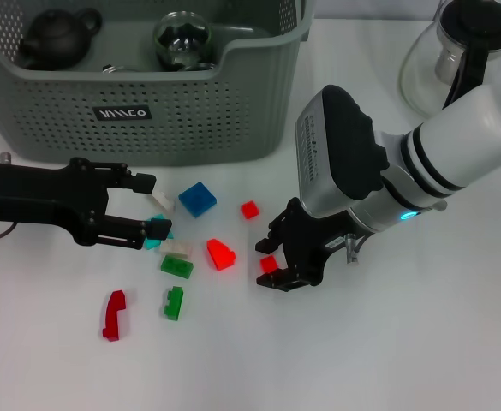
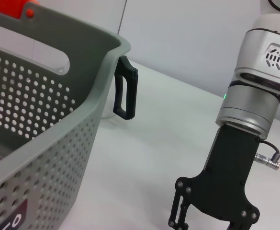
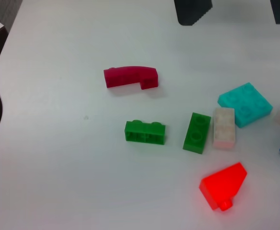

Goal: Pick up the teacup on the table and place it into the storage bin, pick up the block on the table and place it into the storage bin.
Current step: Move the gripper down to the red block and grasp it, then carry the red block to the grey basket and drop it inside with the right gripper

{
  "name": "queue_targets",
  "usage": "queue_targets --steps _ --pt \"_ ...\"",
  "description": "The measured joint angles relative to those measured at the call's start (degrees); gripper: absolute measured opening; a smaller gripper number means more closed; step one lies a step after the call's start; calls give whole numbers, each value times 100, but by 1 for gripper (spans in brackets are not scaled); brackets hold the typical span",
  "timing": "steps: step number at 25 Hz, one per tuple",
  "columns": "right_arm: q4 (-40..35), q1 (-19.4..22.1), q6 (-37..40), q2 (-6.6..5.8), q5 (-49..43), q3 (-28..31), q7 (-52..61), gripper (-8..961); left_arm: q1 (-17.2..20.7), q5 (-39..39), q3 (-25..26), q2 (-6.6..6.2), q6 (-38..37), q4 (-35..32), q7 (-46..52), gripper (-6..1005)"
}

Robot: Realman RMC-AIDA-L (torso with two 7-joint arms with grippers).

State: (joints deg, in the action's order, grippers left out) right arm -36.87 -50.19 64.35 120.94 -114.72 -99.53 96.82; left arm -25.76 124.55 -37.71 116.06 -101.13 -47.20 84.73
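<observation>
A white table (image 1: 421,360) carries a scatter of small building blocks in front of a grey-green storage bin (image 1: 190,111).

Nearest the robot lie a dark red curved block (image 1: 113,314) and a green two-stud block (image 1: 174,302), a little apart from each other. Just beyond them sit a second green block (image 1: 176,266), a pale beige block (image 1: 179,247) and a bright red sloped block (image 1: 220,253).

The right gripper (image 1: 277,267) is down at the table to the right of this group, its black jaws part open around a small red block (image 1: 269,265). The left gripper (image 1: 147,205) reaches in from the left with its jaws spread, a teal block (image 1: 156,233) at its lower fingertip and a white block (image 1: 163,201) near its upper one.

Farther on lie a blue block (image 1: 198,199) and another small red block (image 1: 249,209).

At the back, the perforated bin holds a dark teapot (image 1: 57,36) and a clear glass teacup (image 1: 182,38). A glass pitcher (image 1: 456,51) with a black handle stands to the bin's right.
</observation>
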Motion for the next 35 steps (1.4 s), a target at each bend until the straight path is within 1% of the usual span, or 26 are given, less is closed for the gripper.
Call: queue_targets --steps 16,21,26,31,35 --pt "-8 16 -88 0 1 -31 3 466 10 -25 0 13 24 9 0 812" --pt "7 18 -175 0 -3 -31 16 438 17 -28 1 13 20 9 6 811" --pt "-10 36 -153 -3 -2 -31 22 205 20 -28 100 3 -24 1 9 812" --pt "-51 28 10 -38 1 62 65 196 19 -1 138 -13 -67 2 10 811" --pt "-335 42 448 -69 -72 363 235 195 125 22 150 -50 -178 -8 35 811"
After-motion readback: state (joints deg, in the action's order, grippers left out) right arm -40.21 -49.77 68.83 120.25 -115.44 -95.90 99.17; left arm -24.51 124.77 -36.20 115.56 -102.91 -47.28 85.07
